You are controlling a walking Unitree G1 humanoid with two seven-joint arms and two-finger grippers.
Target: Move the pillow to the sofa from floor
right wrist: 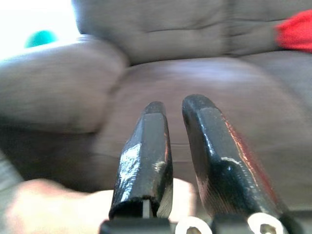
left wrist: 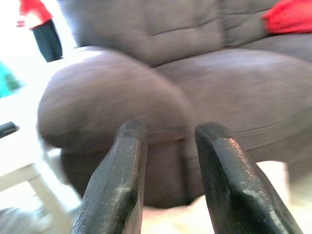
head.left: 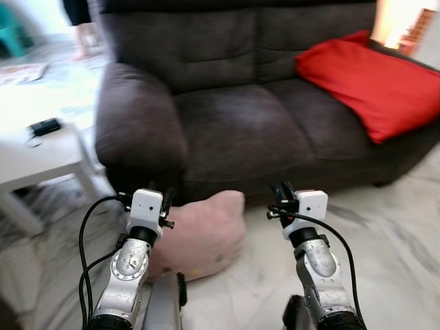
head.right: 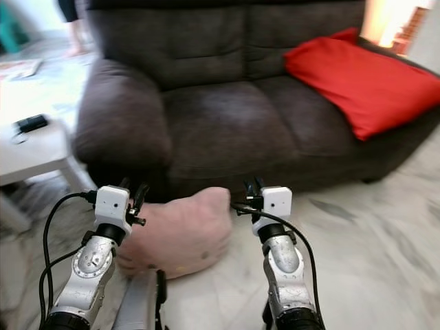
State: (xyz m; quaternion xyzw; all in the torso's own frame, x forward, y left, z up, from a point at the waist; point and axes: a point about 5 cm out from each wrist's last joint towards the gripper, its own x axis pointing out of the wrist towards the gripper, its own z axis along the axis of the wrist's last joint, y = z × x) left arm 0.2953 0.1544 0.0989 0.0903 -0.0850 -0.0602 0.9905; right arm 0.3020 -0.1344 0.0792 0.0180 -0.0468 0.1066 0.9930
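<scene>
A pale pink pillow (head.left: 203, 234) lies on the marble floor against the front of the dark grey sofa (head.left: 240, 130), below its left armrest. My left gripper (head.left: 158, 191) hovers over the pillow's left end with its fingers (left wrist: 129, 161) open and nothing between them. To the right of the pillow my right gripper (head.left: 282, 190) is raised at the same height. Its fingers (right wrist: 151, 141) are close together with only a thin slit, holding nothing. Both point at the sofa front. The views are blurred.
A red cushion (head.left: 371, 79) lies on the sofa's right seat. A low white table (head.left: 41, 161) with a small black device (head.left: 45, 126) stands at the left. A person's legs (head.left: 81, 31) show at the back left. Open marble floor (head.left: 392, 234) lies to the right.
</scene>
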